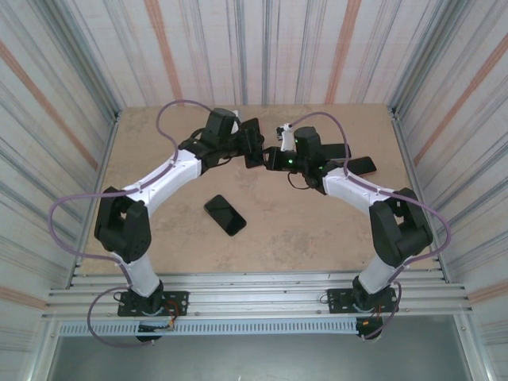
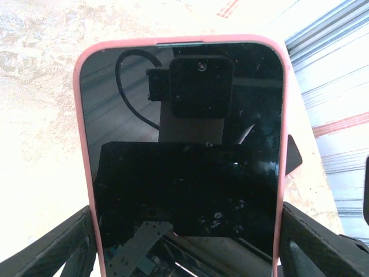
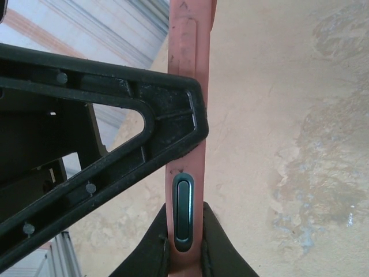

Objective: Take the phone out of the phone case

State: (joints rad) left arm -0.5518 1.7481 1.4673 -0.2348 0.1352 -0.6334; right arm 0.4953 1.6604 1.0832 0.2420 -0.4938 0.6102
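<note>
Left tool [image 2: 187, 254]: clamps phone case [image 2: 85, 144] widthwise
Right tool [image 3: 185, 254]: pinches its side rim
Risk: thin pinch slips; phone [image 2: 184, 173] falls beneath tools

Both arms reach forward and fold inward so that the wrists almost meet, the left gripper [image 1: 252, 148] clamping with jaws spread wide and the right gripper [image 1: 269, 159], just beside it, pinching with jaws nearly together.
</note>
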